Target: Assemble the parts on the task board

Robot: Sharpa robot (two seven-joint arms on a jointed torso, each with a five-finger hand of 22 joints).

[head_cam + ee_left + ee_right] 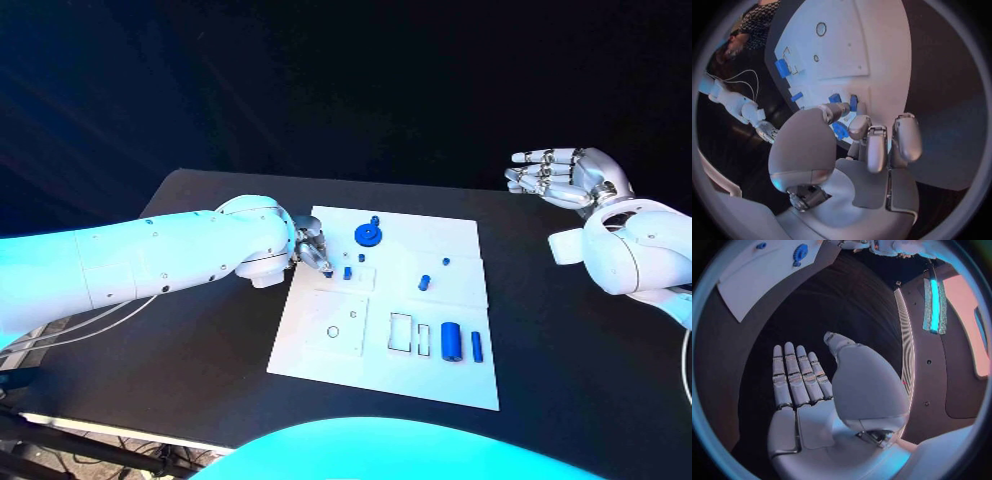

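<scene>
The white task board lies in the middle of the black table. On it are a round blue part, small blue parts, a blue cylinder and a thin blue bar. My left hand hangs over the board's left edge, fingers curled downward beside the small parts. In the left wrist view a blue part shows between the thumb and a finger of my left hand; whether it is held I cannot tell. My right hand floats off the board at the far right, flat and spread, holding nothing.
Empty rectangular slots and a raised panel with a round hole take up the board's near part. Bare black table surrounds the board. A person sits beyond the table's edge in the left wrist view.
</scene>
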